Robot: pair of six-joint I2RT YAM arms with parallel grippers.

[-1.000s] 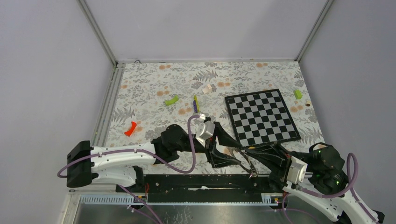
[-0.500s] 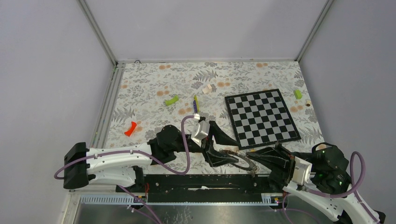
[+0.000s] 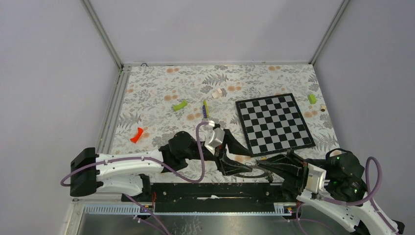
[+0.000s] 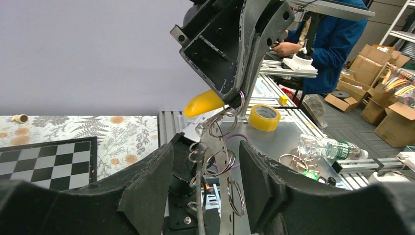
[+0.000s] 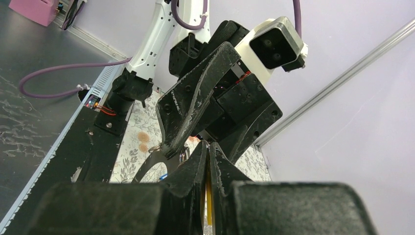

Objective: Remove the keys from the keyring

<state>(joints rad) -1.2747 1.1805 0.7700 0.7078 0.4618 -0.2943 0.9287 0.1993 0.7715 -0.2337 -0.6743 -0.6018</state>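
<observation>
Not far along, as far as I can see. The large round silvery-grey metal keyring [image 4: 222,215] hangs between my two claws over the near edge of the table, just off the near corner of the black-and-white checkered board [image 3: 274,122], with small wire loops bunched on it. The right claw [image 5: 208,152] is pinched closed on the yellow plastic tag [image 4: 203,103] of one of the keys, and that key looks attached to the hoop. The left claw [image 4: 205,152] has its jaws apart and straddles the keyring, with neither pad touching it. I can pick out a small blue tag by the keyring, but no black tags in any view; the fingers are in the way. A small red piece [image 3: 137,134] lies on the table near the left edge, well apart from the keyring – it could be a key already off, but it's too small to tell. My call: at most one key is off, the yellow one is in hand to work free, and the rest are left to do.
</observation>
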